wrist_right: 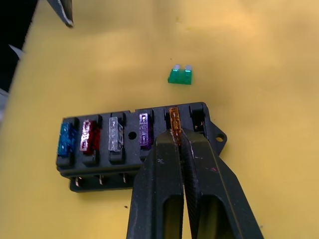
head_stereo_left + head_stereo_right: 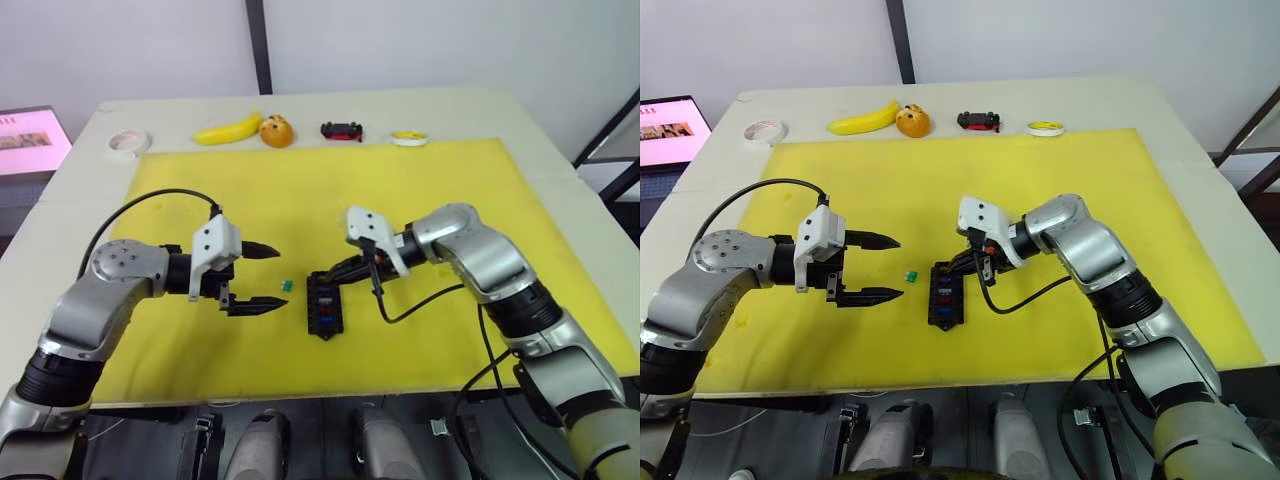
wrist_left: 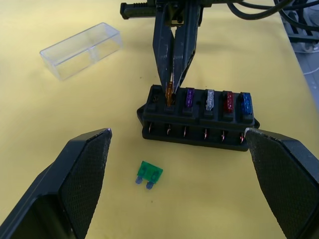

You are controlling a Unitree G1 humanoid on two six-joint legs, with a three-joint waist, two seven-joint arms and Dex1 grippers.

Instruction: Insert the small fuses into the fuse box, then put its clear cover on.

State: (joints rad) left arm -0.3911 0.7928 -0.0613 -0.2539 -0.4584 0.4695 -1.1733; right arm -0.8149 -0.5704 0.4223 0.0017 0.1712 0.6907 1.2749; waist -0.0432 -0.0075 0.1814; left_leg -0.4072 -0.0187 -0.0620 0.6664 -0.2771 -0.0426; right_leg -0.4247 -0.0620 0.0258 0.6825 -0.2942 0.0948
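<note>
Closest to the head camera were the two arms, with the left gripper hovering over the yellow mat, its two black fingers spread wide with nothing between them. Just off its tips lay a green fuse, loose on the mat, and right beside that sat the fuse box. The right gripper reached in from the other side and came down onto the box's far end. Way back along the table edge past the mat were a roll of tape, a banana, an orange thing, a black-and-red toy car and a small yellow disc. Left wrist view was much clearer: its own wide-apart fingers framed the fuse box, which had amber, purple, pale clear, red and blue fuses standing in one row. The right gripper's fingers were pinched shut on the amber fuse at the next-to-last slot. The green fuse lay flat on the mat just in front of the box, not touching it, and the clear cover sat open side up on the mat, well apart from the box. Right wrist view showed the same thing from the other side: jaws clamped on the amber fuse, which stood upright in its slot next to the purple one, with one slot beyond it still empty and the green fuse lying near that end.
</note>
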